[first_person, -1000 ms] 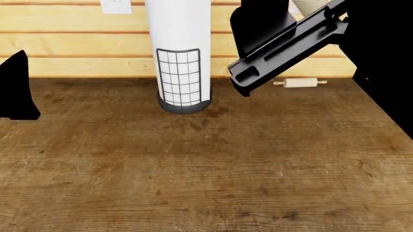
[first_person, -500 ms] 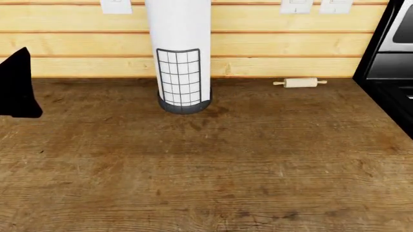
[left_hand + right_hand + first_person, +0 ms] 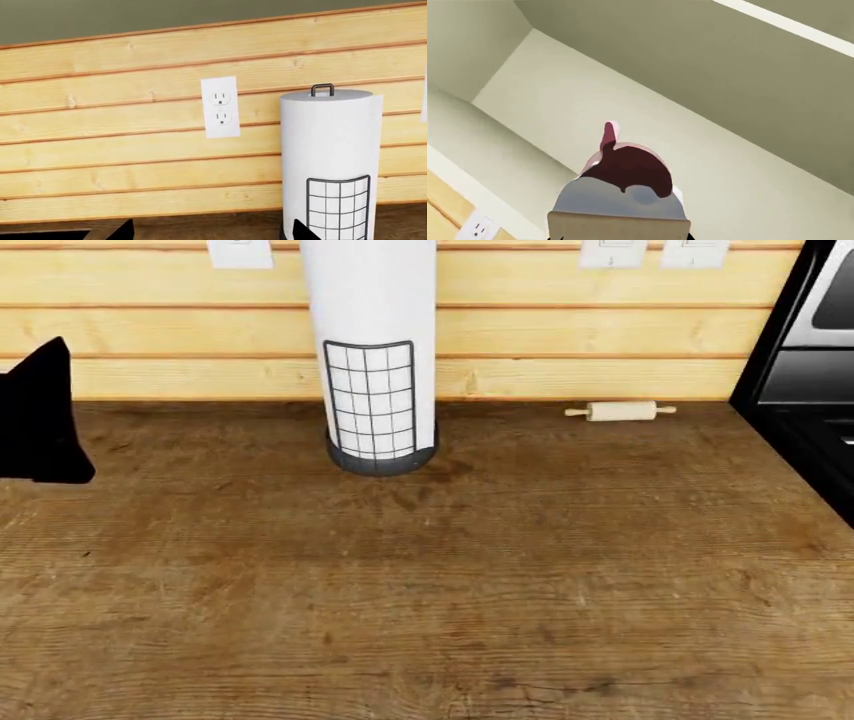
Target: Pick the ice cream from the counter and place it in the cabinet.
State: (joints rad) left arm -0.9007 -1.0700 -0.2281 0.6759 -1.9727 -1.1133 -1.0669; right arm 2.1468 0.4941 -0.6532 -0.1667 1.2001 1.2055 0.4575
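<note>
The ice cream (image 3: 627,185), a cream cone under a white swirl with dark red sauce and a pink tip, fills the lower middle of the right wrist view. My right gripper (image 3: 620,238) is shut on its cone, and only dark finger corners show at the frame's edge. Pale green cabinet panels (image 3: 707,75) lie behind it. The right arm is out of the head view. The brown wood-grain counter (image 3: 467,570) spreads below. My left gripper (image 3: 40,420) hovers at the counter's far left, its fingertips (image 3: 123,231) wide apart and empty.
A tall white paper-towel cylinder with a grid holder (image 3: 371,350) stands at the back middle and also shows in the left wrist view (image 3: 330,160). A small cream rolling pin (image 3: 621,411) lies by the plank wall. A black oven (image 3: 807,390) borders the right side. A wall outlet (image 3: 220,107) shows.
My right arm, across the upper right of the head view one second ago, has risen out of that view. My left gripper has edged slightly right.
</note>
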